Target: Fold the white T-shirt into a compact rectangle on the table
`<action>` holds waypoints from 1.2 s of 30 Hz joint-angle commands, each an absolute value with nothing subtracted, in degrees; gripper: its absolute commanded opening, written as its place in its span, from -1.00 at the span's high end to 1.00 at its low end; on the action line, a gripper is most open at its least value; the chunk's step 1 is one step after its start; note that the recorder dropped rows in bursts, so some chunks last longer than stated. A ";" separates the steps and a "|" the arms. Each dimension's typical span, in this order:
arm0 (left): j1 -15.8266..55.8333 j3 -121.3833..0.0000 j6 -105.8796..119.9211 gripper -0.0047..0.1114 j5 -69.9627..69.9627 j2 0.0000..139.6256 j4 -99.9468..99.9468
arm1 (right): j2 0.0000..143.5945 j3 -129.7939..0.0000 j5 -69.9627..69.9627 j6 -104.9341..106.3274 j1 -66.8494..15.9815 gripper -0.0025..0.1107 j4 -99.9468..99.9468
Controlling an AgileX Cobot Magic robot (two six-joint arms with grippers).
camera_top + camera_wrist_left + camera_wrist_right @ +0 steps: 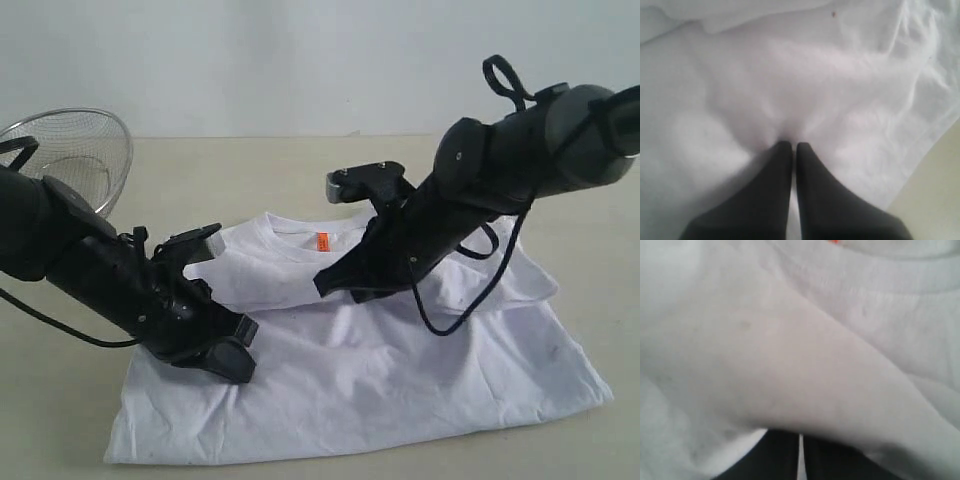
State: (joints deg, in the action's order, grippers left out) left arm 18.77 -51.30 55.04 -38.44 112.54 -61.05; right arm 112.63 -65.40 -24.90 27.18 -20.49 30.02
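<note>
The white T-shirt [380, 370] lies spread on the table [250, 170], its collar and orange neck tag [322, 241] toward the far side; no lettering shows. My left gripper [238, 362] presses down on the shirt's left part. In the left wrist view its fingers [794, 145] are shut, and wrinkles in the cloth [790, 90] run into the tips. My right gripper [328, 282] is at the shirt's middle, just below the collar. In the right wrist view it [800, 432] is shut, and a fold of cloth [790, 365] drapes over and hides its tips.
A round wire-mesh basket [75, 150] stands at the far left, behind the left arm. Bare beige tabletop [940, 190] shows beside the shirt's hem. A black cable [470, 300] hangs from the right arm over the shirt.
</note>
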 commanded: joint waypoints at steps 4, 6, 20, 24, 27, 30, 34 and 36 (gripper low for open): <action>19.19 -51.02 53.25 0.84 -38.86 113.69 -57.52 | 112.65 -72.11 -24.15 19.55 -18.76 0.96 19.53; 19.19 -51.02 53.25 0.84 -39.16 113.69 -57.52 | 112.65 -72.83 -23.05 19.52 -17.30 0.96 18.97; 19.19 -51.02 53.48 0.84 -38.05 113.69 -57.52 | 112.63 -79.44 -32.16 22.95 -8.98 0.96 18.91; 19.19 -51.02 53.48 0.84 -35.95 113.69 -57.52 | 112.63 -78.95 -37.11 26.05 -14.41 0.96 18.91; 19.19 -51.02 53.48 0.84 -38.02 113.69 -57.64 | 112.63 -78.95 -38.61 24.52 -18.91 0.96 19.02; 19.19 -51.02 53.48 0.84 -38.00 113.69 -57.53 | 114.29 -78.95 -37.15 23.03 -20.70 0.96 19.14; 19.08 -51.06 53.48 0.84 -38.43 113.24 -55.47 | 119.02 -78.95 -40.12 21.50 -20.69 0.96 19.03; 19.08 -51.06 53.48 0.84 -38.58 112.75 -55.47 | 120.11 -78.95 -37.81 21.50 -20.69 0.96 19.03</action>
